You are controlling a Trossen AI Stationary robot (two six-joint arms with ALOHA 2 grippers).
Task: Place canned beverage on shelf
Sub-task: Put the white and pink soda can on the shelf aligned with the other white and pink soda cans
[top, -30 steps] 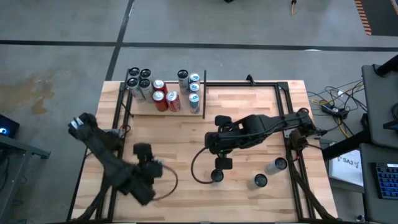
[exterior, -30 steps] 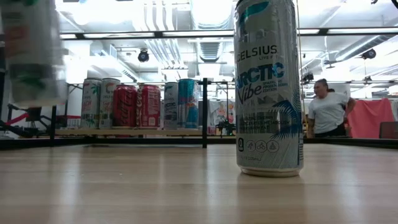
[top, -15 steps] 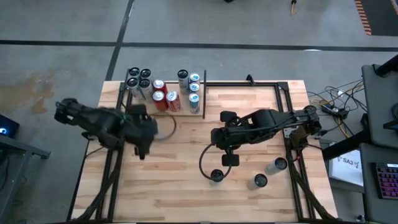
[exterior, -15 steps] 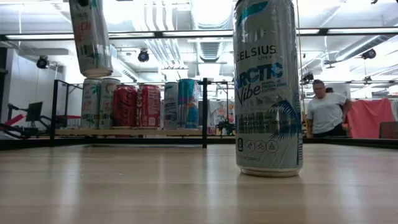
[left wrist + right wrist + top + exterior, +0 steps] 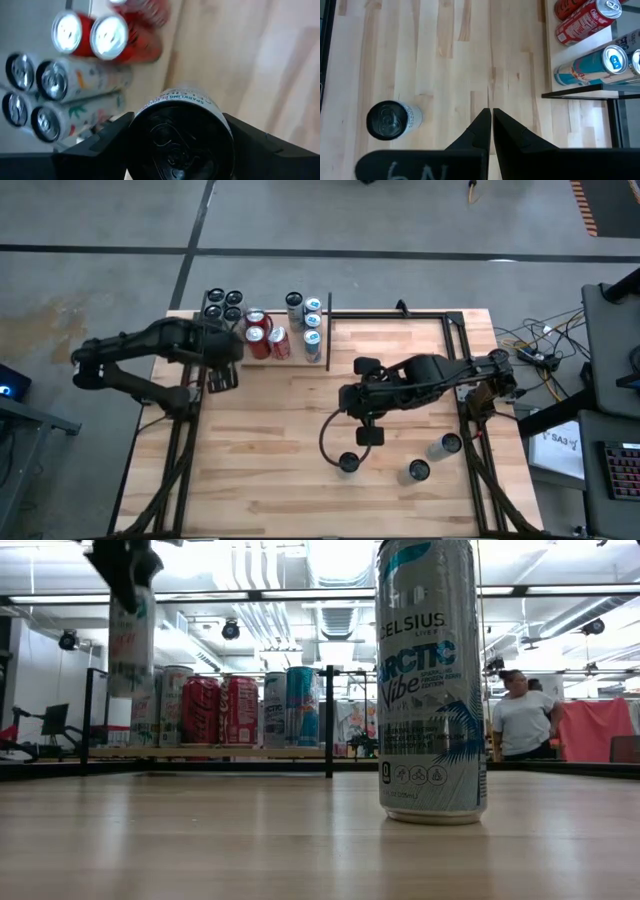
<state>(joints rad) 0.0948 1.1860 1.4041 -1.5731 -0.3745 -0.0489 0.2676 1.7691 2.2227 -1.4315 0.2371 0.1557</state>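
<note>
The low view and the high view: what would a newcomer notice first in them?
First, the tall pale Celsius can fills the low view, standing alone on the wooden table near the camera. Next, the left gripper holds a white printed can in the air beside the pale plywood shelf, where red, white and blue cans stand in rows. The right gripper, jaws shut, hangs over the middle of the table.

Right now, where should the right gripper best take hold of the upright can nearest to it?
Grip the can by its round side wall, from above: it stands upright with bare wood around it. The right gripper is shut, so open first.
</note>
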